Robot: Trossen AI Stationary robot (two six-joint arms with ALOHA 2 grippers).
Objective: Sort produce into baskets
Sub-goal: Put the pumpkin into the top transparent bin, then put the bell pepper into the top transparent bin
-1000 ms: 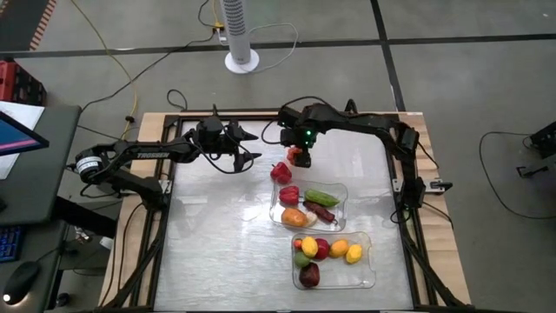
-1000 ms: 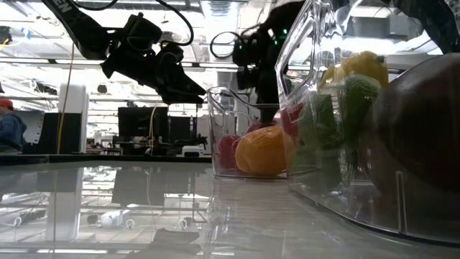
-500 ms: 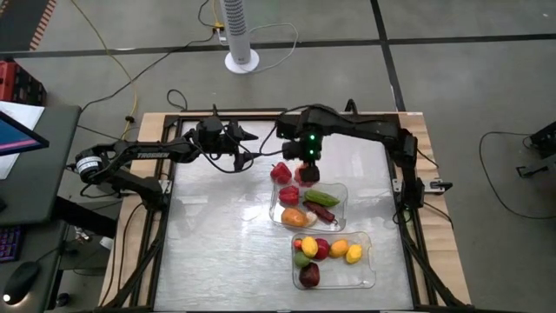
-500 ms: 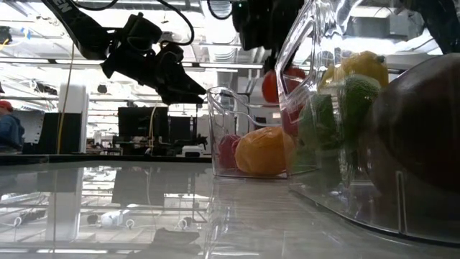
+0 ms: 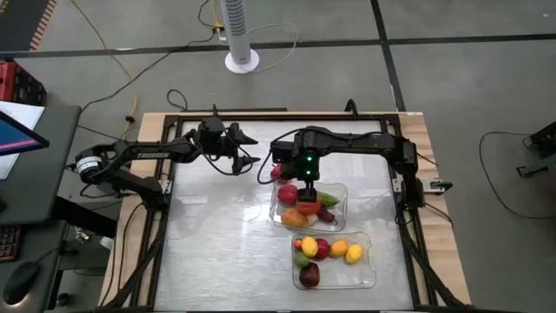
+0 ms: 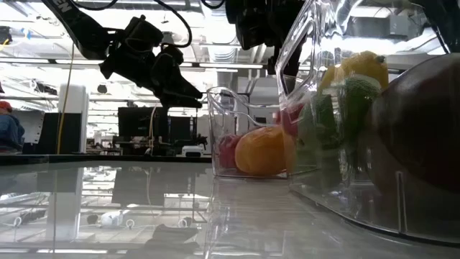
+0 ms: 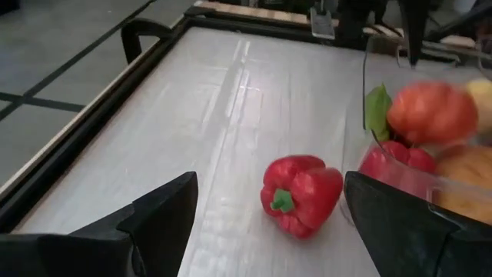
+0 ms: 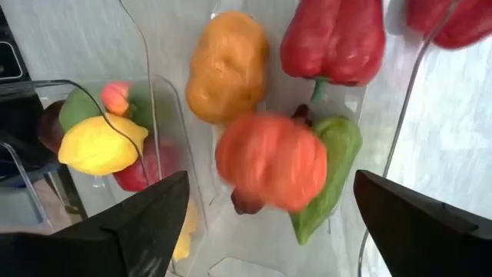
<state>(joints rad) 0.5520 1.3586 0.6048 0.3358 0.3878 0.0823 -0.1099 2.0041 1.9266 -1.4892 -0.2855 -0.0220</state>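
My right gripper (image 5: pixel 306 179) hangs open over the far clear tray (image 5: pixel 274 207). A red-orange tomato (image 8: pixel 270 160) shows blurred just below its spread fingers and apart from them, above a green vegetable (image 8: pixel 329 181). It also shows in the left wrist view (image 7: pixel 430 111). The far tray holds a red pepper (image 8: pixel 332 38), an orange piece (image 8: pixel 228 65) and a maroon piece. The near tray (image 5: pixel 369 261) holds several fruits, among them a lemon (image 8: pixel 100 142). A loose red bell pepper (image 7: pixel 300 192) lies on its side on the table beside the far tray. My left gripper (image 5: pixel 250 148) is open above the table, left of that pepper.
A dark frame (image 5: pixel 165 217) runs around the table. Left of the trays is bare tabletop (image 5: pixel 217 235). A white fan stand (image 5: pixel 241 59) is on the floor beyond the far edge. In the low view the near tray's wall (image 6: pixel 309 108) fills the right side.
My right gripper has risen from the table's far side and moved toward the near edge, carrying the tomato over the far tray. The tomato now shows below the fingers, apart from them and blurred.
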